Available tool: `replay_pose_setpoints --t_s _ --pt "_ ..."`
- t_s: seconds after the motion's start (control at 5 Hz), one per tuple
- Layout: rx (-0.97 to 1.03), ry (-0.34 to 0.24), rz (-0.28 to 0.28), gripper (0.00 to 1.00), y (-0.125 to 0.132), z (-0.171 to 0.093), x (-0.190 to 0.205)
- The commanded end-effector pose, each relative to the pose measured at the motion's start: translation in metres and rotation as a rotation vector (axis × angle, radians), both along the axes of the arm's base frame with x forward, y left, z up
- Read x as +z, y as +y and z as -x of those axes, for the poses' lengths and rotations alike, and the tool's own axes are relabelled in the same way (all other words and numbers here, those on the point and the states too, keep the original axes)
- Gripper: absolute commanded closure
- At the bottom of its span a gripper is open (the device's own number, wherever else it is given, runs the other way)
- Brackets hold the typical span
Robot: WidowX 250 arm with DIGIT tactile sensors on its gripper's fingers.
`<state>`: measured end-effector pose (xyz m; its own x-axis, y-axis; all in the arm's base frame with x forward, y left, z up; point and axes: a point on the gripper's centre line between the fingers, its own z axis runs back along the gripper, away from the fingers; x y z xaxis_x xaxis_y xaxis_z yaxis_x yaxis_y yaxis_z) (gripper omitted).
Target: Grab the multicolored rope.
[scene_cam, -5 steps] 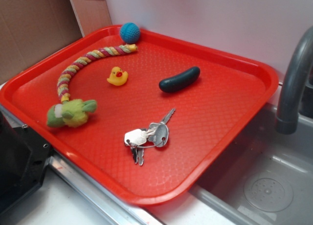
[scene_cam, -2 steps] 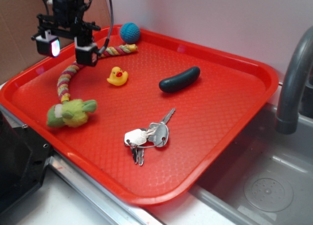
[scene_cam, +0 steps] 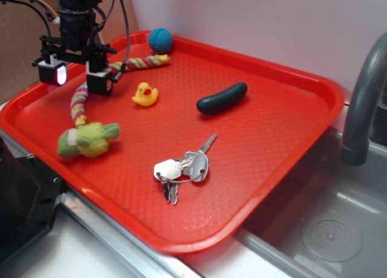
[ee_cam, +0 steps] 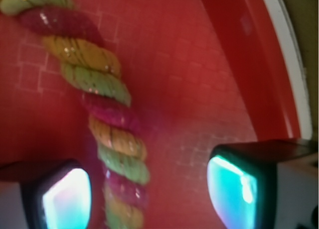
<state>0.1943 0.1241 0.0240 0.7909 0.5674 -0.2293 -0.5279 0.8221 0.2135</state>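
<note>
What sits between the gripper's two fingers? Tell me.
The multicolored rope runs between the open gripper's fingers, nearer one pad, over bare red tray; wrist view shows it.

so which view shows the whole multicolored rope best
The exterior view: the multicolored rope shows nearly end to end, curving from the blue ball to its green tuft, with the open hand above its middle. The wrist view shows only a short braided stretch between the fingers.

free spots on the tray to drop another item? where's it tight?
Bare: the tray right of the pickle toy and keys, toward the faucet, and the near corner below the keys. Crowded: the left side, where the open gripper hangs over the multicolored rope, near the duck and blue ball.
</note>
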Motion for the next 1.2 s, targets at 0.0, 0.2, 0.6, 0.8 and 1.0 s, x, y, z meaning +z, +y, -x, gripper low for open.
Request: replay_pose_setpoints --t_s 0.0,0.2,0.6,0.8,1.0 --pt "0.019 -0.003 -0.010 1.00 0.003 0.008 -0.005" --pt "0.016 0.000 -0.022 1.00 0.003 0.007 -0.005" --pt "0.002 -0.004 -0.036 1.00 -0.001 0.006 0.001" --pt "-0.199 -0.143 -0.080 1.00 -0.007 -0.007 0.031" --pt "-0.325 -0.323 -0.056 1.00 -0.031 -0.016 0.081"
